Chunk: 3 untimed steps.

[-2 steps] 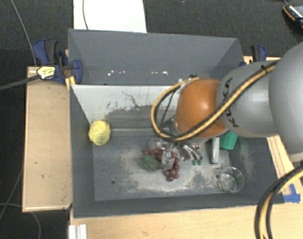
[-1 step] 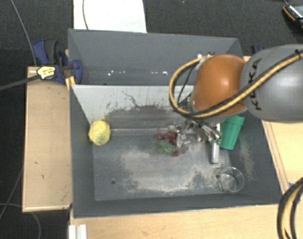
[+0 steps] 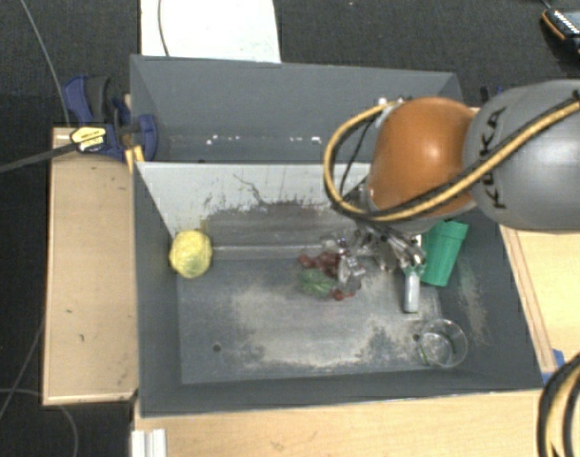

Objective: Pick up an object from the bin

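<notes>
Bin [image 3: 251,327]: grey metal with a scuffed floor and a few loose things spread across it.
Arm [image 3: 418,155]: reaches in from the right, and its wrist covers part of the bin's right half.
Hand [image 3: 350,267]: low in the bin, a little right of the middle, at the right edge of the red and green heap [image 3: 320,279].
Hand state: I cannot tell whether it is apart or together, and no thing can be seen held in it.
Nearest thing: the red and green heap, small tangled pieces near the middle of the floor; whether the hand touches it or stands just beside it I cannot tell.
Other things: yellow ball [image 3: 190,253] by the left wall, well apart; green cup [image 3: 445,252] tilted just right of the hand; white tube [image 3: 410,296] in front of the cup; clear cup [image 3: 440,342] near the front right corner.
Step in hand: probably settling on the heap for a grasp, with nothing lifted yet.
Doing it well: centre over one solid piece of the heap, go right down to the floor, close fully, then lift straight up.
Watch for: small pieces slipping out, or the wrist nudging the green cup and white tube.
</notes>
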Available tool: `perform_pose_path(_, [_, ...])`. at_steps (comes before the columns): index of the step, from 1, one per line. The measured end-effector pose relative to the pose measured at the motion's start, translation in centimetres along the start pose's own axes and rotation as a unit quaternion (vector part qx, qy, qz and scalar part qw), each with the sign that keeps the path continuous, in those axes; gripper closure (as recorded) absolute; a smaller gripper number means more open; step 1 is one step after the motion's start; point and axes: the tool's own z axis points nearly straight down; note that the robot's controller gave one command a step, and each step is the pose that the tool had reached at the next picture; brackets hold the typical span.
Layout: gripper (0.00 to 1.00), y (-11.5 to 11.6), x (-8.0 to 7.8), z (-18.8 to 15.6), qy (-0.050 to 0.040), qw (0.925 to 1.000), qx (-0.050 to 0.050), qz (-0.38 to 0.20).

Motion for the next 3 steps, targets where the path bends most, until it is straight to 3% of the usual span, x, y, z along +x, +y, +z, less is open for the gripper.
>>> perform_pose_path(1, [1.0,-1.0,2.3,5.1,-0.0053,0.9997,0.001,-0.024])
perform_pose_path(2, [1.0,-0.5,1.5,-3.7,-0.0035,1.0,0.0,-0.008])
perform_pose_path(3, [1.0,0.2,0.2,-7.1,-0.0017,1.0,0.0,-0.006])
